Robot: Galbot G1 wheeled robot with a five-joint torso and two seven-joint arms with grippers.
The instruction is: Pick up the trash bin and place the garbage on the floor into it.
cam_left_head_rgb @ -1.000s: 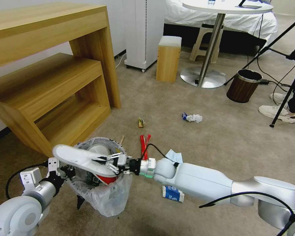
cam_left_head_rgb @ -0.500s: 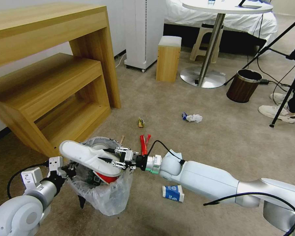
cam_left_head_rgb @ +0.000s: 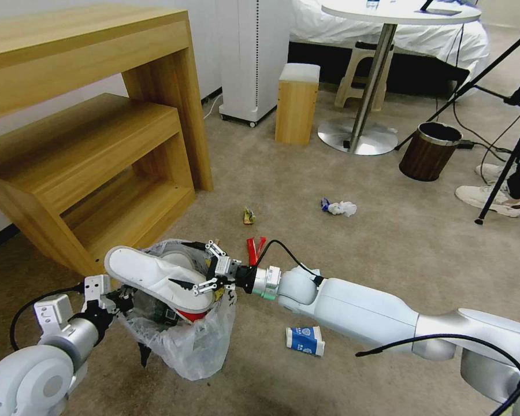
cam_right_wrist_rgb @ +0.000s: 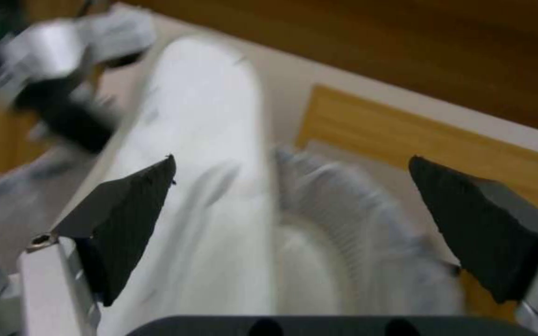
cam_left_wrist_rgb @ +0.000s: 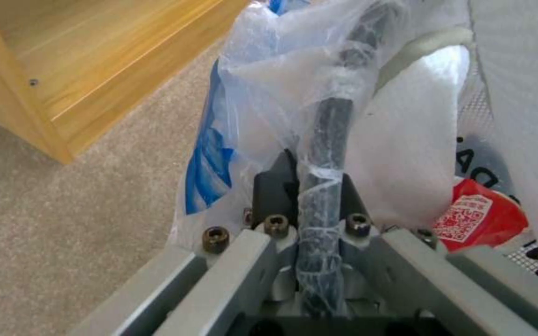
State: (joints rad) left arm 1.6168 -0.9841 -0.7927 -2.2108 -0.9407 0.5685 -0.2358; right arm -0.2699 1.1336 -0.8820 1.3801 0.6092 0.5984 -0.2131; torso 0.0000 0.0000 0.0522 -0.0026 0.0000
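Change since earlier frame: right gripper (cam_left_head_rgb: 205, 267) spread wide and backed slightly off the slipper; slipper (cam_left_head_rgb: 156, 278) let go, resting across the trash bin (cam_left_head_rgb: 182, 341) mouth.
Right gripper state: jaws wide apart, nothing between them; slipper sole just ahead in right wrist view (cam_right_wrist_rgb: 207, 186).
Left gripper (cam_left_wrist_rgb: 322, 205): pressed together on bin rim and liner, at the rim edge nearest the robot's left.
Slipper axis: long axis across the rim, toe toward left gripper, heel toward right gripper.
Bin location: on beige floor (cam_left_head_rgb: 341, 260), beside wooden shelf unit (cam_left_head_rgb: 92, 150) corner.
Remaining litter: carton (cam_left_head_rgb: 305, 340) near right forearm; red wrapper (cam_left_head_rgb: 254, 247) beyond bin; tissue (cam_left_head_rgb: 341, 208) and snack packet (cam_left_head_rgb: 248, 216) farther out.
Judgement: right arm nearer all remaining litter.
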